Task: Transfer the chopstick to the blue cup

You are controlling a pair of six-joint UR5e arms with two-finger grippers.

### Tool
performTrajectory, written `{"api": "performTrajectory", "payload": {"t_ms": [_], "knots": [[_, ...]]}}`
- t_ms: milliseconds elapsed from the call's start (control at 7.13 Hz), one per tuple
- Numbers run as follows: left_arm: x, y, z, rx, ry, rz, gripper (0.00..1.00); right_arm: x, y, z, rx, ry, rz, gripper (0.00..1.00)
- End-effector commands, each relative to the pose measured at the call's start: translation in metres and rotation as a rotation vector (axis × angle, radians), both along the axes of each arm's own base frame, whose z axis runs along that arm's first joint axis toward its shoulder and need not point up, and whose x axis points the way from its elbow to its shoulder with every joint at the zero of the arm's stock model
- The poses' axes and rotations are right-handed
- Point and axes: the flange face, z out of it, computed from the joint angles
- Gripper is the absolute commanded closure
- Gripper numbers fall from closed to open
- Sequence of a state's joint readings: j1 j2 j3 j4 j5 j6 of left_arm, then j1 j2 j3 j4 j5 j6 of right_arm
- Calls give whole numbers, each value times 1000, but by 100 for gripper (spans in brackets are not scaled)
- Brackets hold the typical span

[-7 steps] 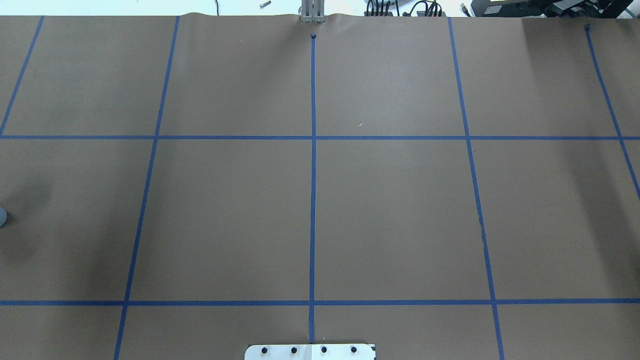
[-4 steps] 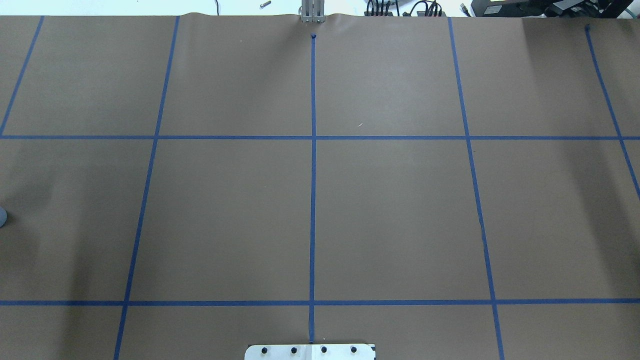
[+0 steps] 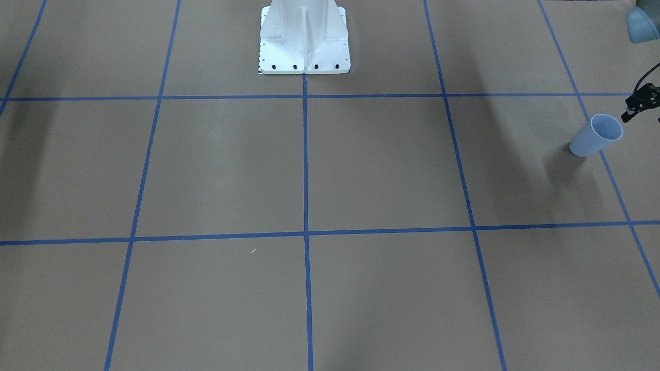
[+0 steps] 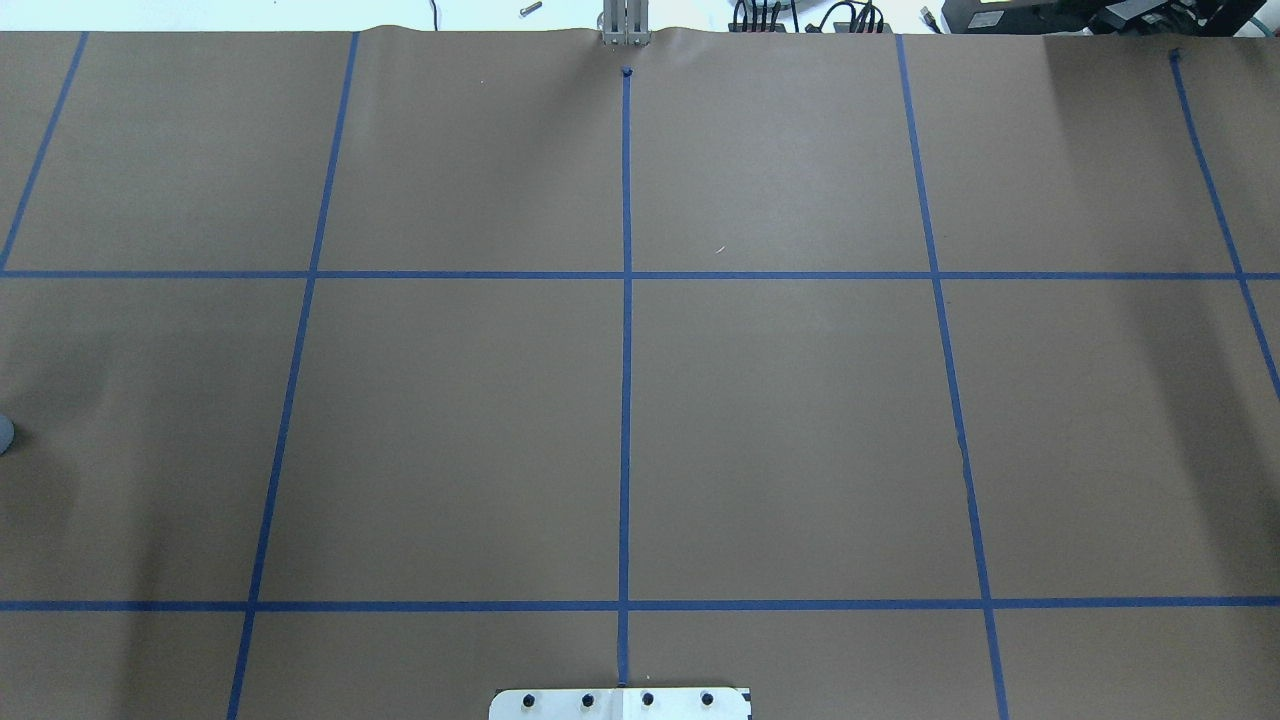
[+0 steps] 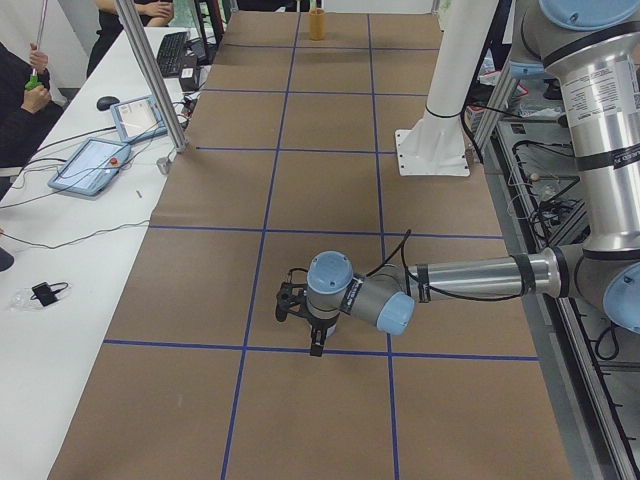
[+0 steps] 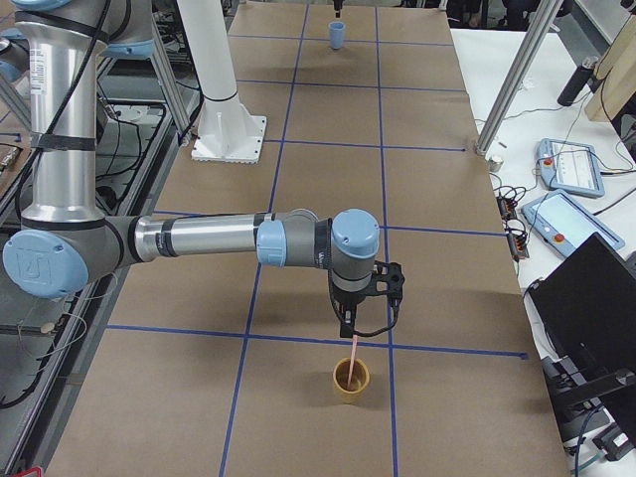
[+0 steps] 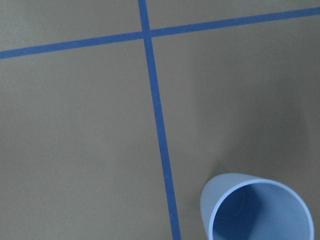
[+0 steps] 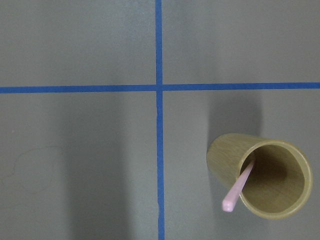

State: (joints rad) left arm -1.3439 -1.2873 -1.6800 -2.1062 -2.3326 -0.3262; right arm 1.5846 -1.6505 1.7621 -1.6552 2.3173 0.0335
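Left-edge shadow (image 4: 45, 480) faded; right tool (image 6: 350, 333) points down over chopstick (image 8: 239, 185).

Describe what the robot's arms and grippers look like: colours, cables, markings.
The left arm and right arm are silver metal tubes linked by grey rounded joints with pale blue round caps; one right-arm cap bears a logo. Black bands ring the tubes. The left gripper and right gripper are small, black and two-fingered, each with a thin black cable looping by the wrist.

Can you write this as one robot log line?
chopstick leaning in tan cup | blue cup upright, empty | right gripper over tan cup, grip unclear | left gripper near blue cup, grip unclear
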Motion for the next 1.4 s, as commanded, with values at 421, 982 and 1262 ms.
{"api": "performTrajectory", "payload": {"t_ms": [421,982,1262], "knots": [[30,0,8,-42,4,50,2,-1,-2,-1,-6,-16,5,0],[42,-14,25,-84,1,47,27,-2,0,-2,-9,-35,6,0],[45,-14,20,-114,31,37,100,-2,0,-2,-9,-35,6,0]]}}
